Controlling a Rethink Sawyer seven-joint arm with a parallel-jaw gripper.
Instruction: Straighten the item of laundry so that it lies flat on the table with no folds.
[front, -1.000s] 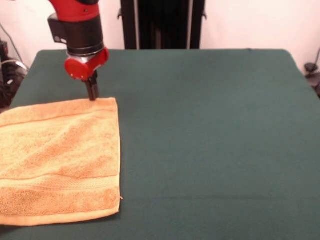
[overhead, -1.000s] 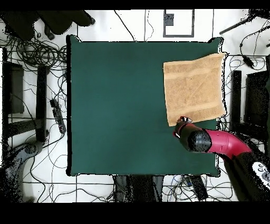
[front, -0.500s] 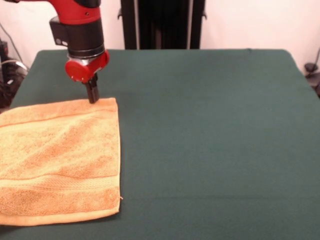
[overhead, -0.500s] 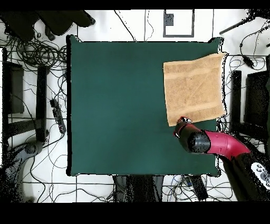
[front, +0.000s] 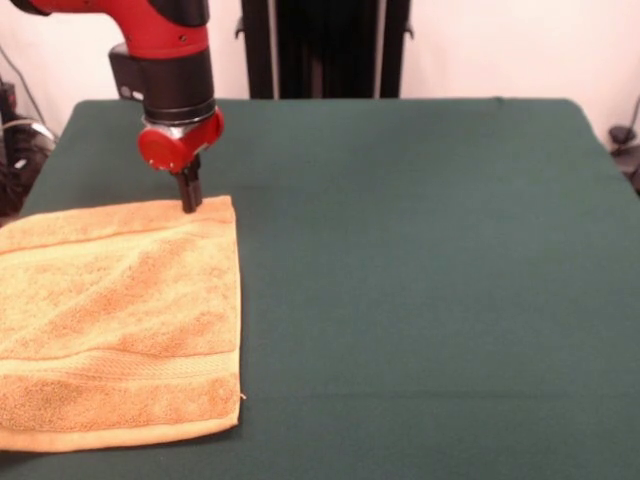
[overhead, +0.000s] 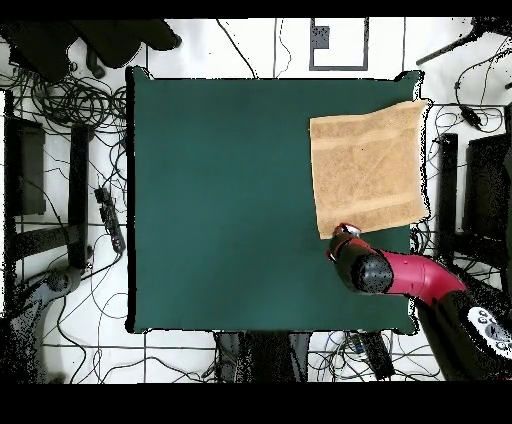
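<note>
Front view: one towel (front: 120, 320) spread on one table (front: 420, 250); one hand (front: 189, 203), fingers together, at its corner.

White wall (front: 500, 45) behind; pale tiled floor (overhead: 250, 45) strewn with black cables (overhead: 70, 100).

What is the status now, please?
Gripper at far edge of golden-orange terry towel, fingers together. Towel spread flat on dark green table, near its edge. Nothing in the way.
</note>
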